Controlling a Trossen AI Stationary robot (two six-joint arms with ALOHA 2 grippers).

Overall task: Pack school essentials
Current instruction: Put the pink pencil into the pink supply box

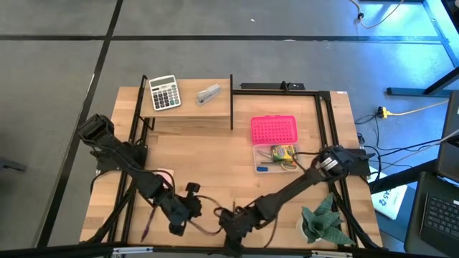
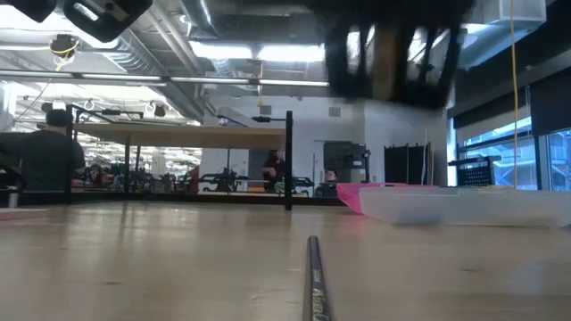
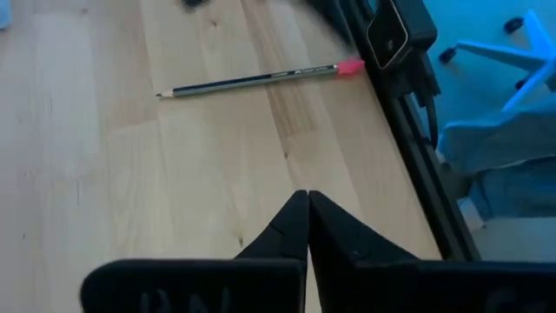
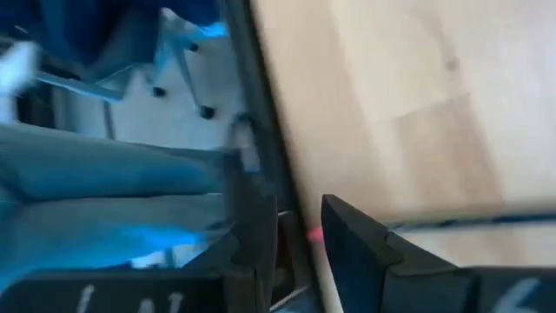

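A dark pencil with a pink eraser [image 3: 252,80] lies flat on the table near its front edge, and shows end-on in the low view [image 2: 314,276]. My right gripper [image 4: 297,213] hangs open above the pencil's eraser end [image 4: 313,233], clear of the table [image 2: 393,53]. My left gripper [image 3: 307,196] is shut and empty, raised over the front left of the table [image 1: 176,218]. A clear case [image 1: 276,159] with a pink lid [image 1: 273,130] holds the yellow-green crayon box [image 1: 282,152]. A pale pink note pad [image 1: 165,174] lies partly under the left arm. Another thin pencil [image 1: 147,228] lies at the front left.
A calculator [image 1: 164,92] and a grey stapler [image 1: 209,94] sit on a raised shelf at the back left. A green plant-like thing [image 1: 323,222] stands at the front right. Black frame rails [image 1: 231,100] run along the table's sides and front. Bare wood lies mid-table.
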